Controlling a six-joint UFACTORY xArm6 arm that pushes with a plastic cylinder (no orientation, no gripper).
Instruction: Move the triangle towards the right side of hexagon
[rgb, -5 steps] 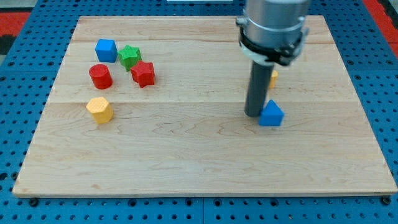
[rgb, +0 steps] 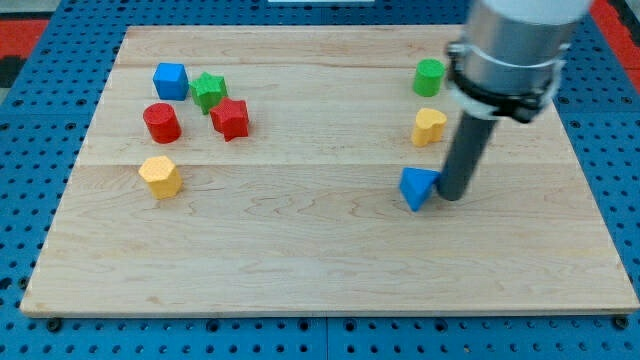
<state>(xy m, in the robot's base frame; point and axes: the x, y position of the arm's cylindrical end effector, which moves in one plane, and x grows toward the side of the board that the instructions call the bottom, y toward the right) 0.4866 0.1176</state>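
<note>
The blue triangle (rgb: 418, 187) lies right of the board's middle. My tip (rgb: 453, 195) stands right against its right side, touching it. The yellow hexagon (rgb: 160, 176) sits far off at the view's left, with bare board between it and the triangle.
A blue cube (rgb: 171, 80), green star (rgb: 209, 91), red cylinder (rgb: 161, 122) and red star (rgb: 230, 118) cluster at the top left above the hexagon. A green block (rgb: 429, 76) and a yellow heart-like block (rgb: 429, 126) sit above the triangle. The wooden board (rgb: 320, 280) lies on a blue pegboard.
My tip has moved from the triangle's left side round to its right side. The triangle has shifted a little to the left and turned. The green and yellow blocks are now uncovered.
</note>
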